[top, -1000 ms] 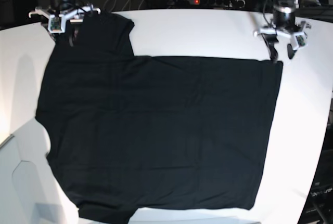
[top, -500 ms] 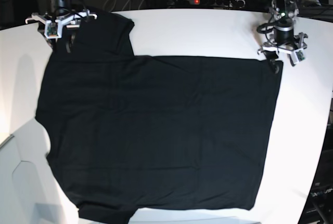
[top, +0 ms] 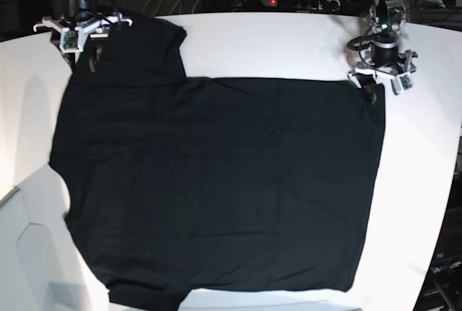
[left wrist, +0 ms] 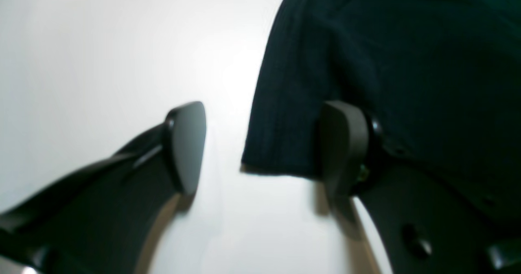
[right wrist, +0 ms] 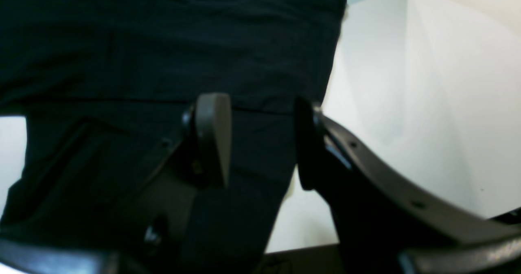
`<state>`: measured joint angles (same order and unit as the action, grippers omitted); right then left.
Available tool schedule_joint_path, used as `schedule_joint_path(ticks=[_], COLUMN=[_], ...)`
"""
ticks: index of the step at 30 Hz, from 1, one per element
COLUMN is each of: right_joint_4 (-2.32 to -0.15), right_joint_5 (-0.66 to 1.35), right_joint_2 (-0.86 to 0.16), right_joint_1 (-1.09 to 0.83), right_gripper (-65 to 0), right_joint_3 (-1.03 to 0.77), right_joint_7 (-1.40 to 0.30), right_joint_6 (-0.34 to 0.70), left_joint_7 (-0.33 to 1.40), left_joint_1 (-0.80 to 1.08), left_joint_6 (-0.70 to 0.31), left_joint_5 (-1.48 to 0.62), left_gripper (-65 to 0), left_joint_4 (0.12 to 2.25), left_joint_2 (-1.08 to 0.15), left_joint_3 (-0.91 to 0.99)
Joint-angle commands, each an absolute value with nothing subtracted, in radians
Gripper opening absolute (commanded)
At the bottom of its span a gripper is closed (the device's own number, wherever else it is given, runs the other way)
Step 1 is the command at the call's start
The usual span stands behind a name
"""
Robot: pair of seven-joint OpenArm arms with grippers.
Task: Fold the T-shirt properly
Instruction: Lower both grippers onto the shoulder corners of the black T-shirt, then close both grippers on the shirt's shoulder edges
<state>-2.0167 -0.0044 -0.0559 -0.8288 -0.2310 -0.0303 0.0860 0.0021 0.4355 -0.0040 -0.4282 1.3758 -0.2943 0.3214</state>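
Cloth like this shirt (top: 216, 181) was soft, light and limp, so I judged it would sag and crease if lifted at one point only. It lay flat on the table (top: 289, 44), filling most of it from 9 to 3 o'clock. The left gripper (left wrist: 260, 147) stood open at the hem corner near 2 o'clock, one finger on cloth, one on bare table. The right gripper (right wrist: 260, 139) stood open astride the sleeve edge near 10 o'clock. Corners and edges seemed the best holds
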Motion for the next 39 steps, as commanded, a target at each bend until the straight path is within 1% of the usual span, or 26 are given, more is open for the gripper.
schedule_joint_path(ticks=[1,4,5,11,12,14,17,18,22,26,29,30,39], right_joint_4=[-2.031,-2.031,-2.031,-2.031,-2.029,-2.029,-2.029,-2.028,-2.002,-1.952,-1.891,-1.876,-1.782], right_joint_5=[-0.007,-0.007,-0.007,-0.005,-0.005,-0.004,-0.002,-0.002,-0.002,-0.004,-0.005,-0.005,-0.004], right_joint_2=[-0.062,-0.062,-0.061,-0.058,-0.058,-0.061,-0.065,-0.065,-0.045,-0.015,-0.015,-0.015,-0.013], right_joint_1=[-0.839,-0.839,-0.839,-0.809,-0.808,-0.806,-0.759,-0.736,-0.631,-0.526,-0.463,-0.452,-0.464], right_gripper=[-38.3,-38.3,-38.3,-38.3,-38.3,-38.3,-38.2,-38.1,-38.1,-37.3,-36.3,-36.3,-36.3], right_joint_3=[-0.237,-0.252,-0.263,-0.320,-0.335,-0.344,-0.344,-0.346,-0.401,-0.486,-0.538,-0.550,-0.564], right_joint_7=[-0.004,-0.004,-0.004,-0.004,-0.005,-0.021,-0.104,-0.143,-0.280,-0.390,-0.461,-0.478,-0.498], right_joint_6=[0.094,0.094,0.094,0.094,0.094,0.096,0.101,0.122,0.271,0.364,0.440,0.452,0.456], left_joint_7=[0.001,0.001,0.001,0.001,0.001,0.001,0.001,0.001,0.001,-0.002,-0.004,-0.004,-0.004], left_joint_1=[0.440,0.444,0.446,0.447,0.447,0.447,0.447,0.447,0.447,0.447,0.447,0.447,0.447], left_joint_6=[-0.007,-0.007,-0.007,-0.007,-0.007,-0.007,-0.007,-0.007,-0.007,-0.007,-0.005,-0.005,-0.005], left_joint_5=[-0.433,-0.433,-0.433,-0.433,-0.433,-0.435,-0.435,-0.435,-0.435,-0.435,-0.435,-0.435,-0.429], left_gripper=[-22.9,-23.2,-24.4,-40.9,-42.8,-45.4,-47.7,-48.6,-53.4,-59.9,-63.9,-65.0,-65.0], left_joint_4=[1.383,1.383,1.383,1.383,1.383,1.383,1.386,1.389,1.392,1.392,1.392,1.392,1.392], left_joint_2=[-0.306,-0.306,-0.306,-0.306,-0.306,-0.306,-0.306,-0.306,-0.309,-0.309,-0.308,-0.308,-0.311], left_joint_3=[0.326,0.329,0.331,0.332,0.332,0.332,0.332,0.332,0.332,0.334,0.334,0.334,0.334])
